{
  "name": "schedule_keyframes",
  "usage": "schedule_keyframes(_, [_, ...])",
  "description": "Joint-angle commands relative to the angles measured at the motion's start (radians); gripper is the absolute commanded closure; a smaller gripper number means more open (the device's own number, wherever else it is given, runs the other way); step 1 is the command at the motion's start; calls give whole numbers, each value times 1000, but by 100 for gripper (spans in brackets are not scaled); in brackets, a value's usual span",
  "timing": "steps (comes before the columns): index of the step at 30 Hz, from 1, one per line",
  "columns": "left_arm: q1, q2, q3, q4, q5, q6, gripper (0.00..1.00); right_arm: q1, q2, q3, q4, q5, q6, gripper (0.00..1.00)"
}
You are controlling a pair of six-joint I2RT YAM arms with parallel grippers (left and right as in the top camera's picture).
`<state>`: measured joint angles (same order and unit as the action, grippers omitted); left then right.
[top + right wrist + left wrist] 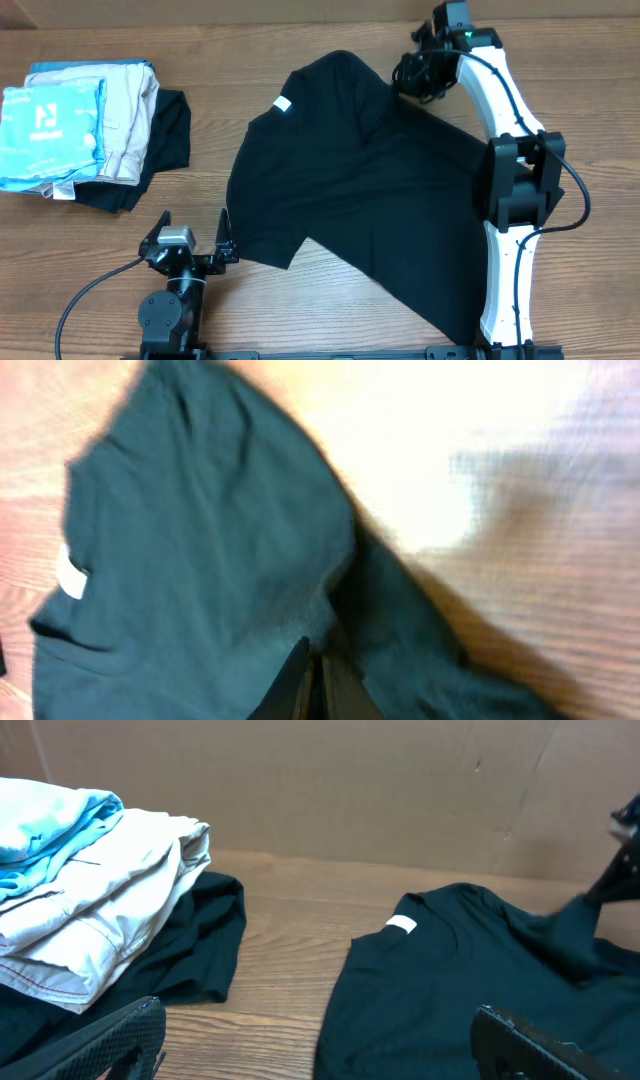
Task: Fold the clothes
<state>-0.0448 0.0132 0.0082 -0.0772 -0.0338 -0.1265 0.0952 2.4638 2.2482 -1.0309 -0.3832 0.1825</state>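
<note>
The right gripper (318, 660) sits closest to its wrist camera, its two fingers pressed together with a fold of the black T-shirt (350, 190) pinched between them. The left wrist view shows that bit of cloth drawn up off the table (300, 40). The T-shirt is spread across the middle of the table and rumpled. Its white neck tag (282, 104) is at about 11 o'clock, and the pinched edge is at about 1 o'clock, under the right gripper. At the shirt's 7 o'clock the left gripper (192, 225) is just off the hem, its jaws spread wide and holding nothing. Out at 9 o'clock, well apart from the shirt, is a pile of folded clothes. A light blue garment (45, 125) lies on a beige garment (125, 120), and both rest on a dark garment (165, 140).
</note>
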Motion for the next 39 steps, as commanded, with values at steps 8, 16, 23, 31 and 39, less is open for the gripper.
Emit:
schedule_keyframes(8, [7,-8,-3,3,8,18,0,5,5,95,205,308,-155,96])
schedule_keyframes(16, [7,-8,-3,3,8,18,0,5,54,94,514,405,-296,96])
schedule_keyframes(23, [7,-8,-3,3,8,18,0,5,199,94,742,417,-333,96])
schedule_keyframes(31, [7,-8,-3,3,8,18,0,3,172,280,734,540,-313,13])
schedule_keyframes(39, [7,-8,-3,3,8,18,0,-70,145,577,-116,410,-142,88])
